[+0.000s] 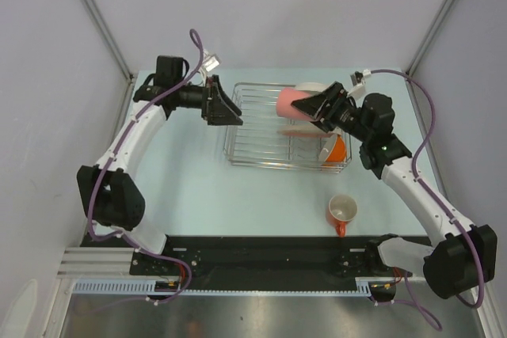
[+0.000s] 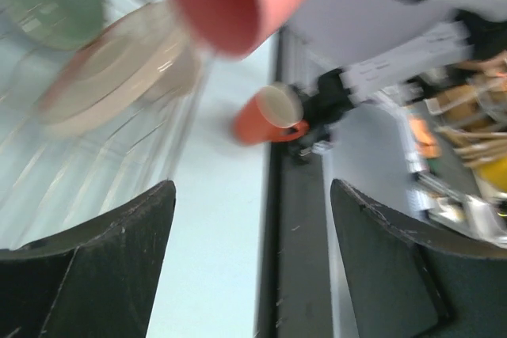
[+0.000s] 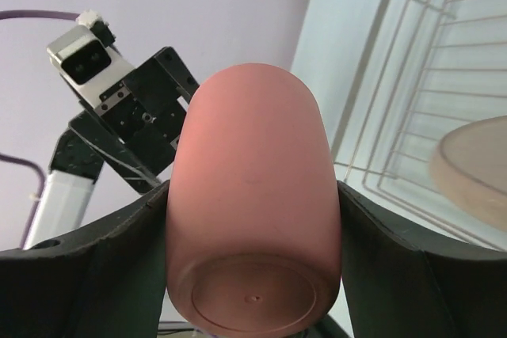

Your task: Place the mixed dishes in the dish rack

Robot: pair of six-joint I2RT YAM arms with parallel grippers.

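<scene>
Pink cup [image 3: 253, 195] in right end effector [image 1: 319, 107]

Right gripper [image 3: 252, 223] clamped on pink handleless cup [image 3: 253, 172], base toward camera; left gripper [image 3: 139, 116] behind, wire dish rack [image 3: 412, 77] and cream plate [image 3: 475, 164] at right.

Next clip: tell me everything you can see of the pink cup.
The pink cup is a smooth, matte tumbler without a handle, plastic by the look, with a rounded body and a flat base bearing a small centre dimple. It lies on its side in the air above the dish rack, mouth toward the left arm. The right gripper clamps its two sides near the base; nothing else touches it.
</scene>
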